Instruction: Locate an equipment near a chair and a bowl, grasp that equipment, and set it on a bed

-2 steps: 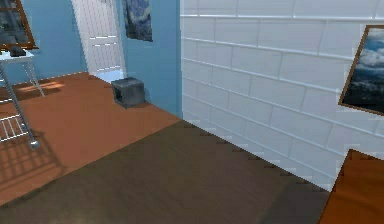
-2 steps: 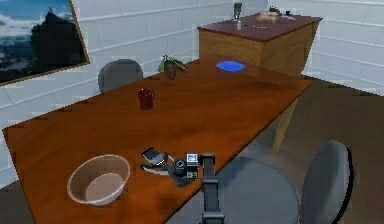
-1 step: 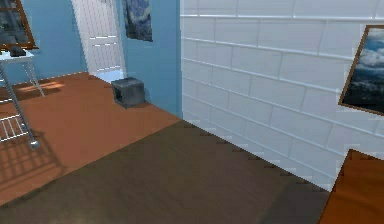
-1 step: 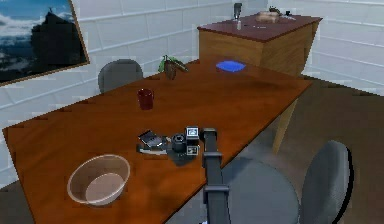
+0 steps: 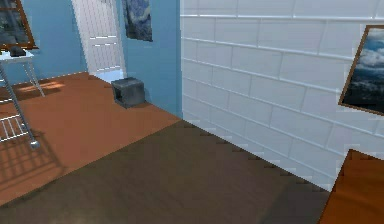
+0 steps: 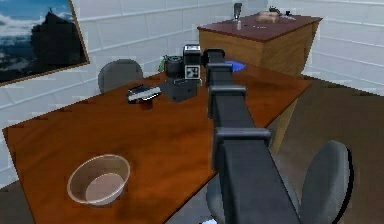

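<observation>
On the counter (image 6: 140,135), beyond the bowl (image 6: 98,180), you see the fingers (image 6: 172,67) by a dark device (image 6: 183,91); you cannot tell their state or hold.

Even, bright light, soft shadows

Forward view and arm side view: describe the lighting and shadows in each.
Forward view: the orange floor by the door is brightly lit, the nearer floor darker, with barred shadows by the wire rack. Arm side view: the table is evenly lit, with shade inside the bowl.
</observation>
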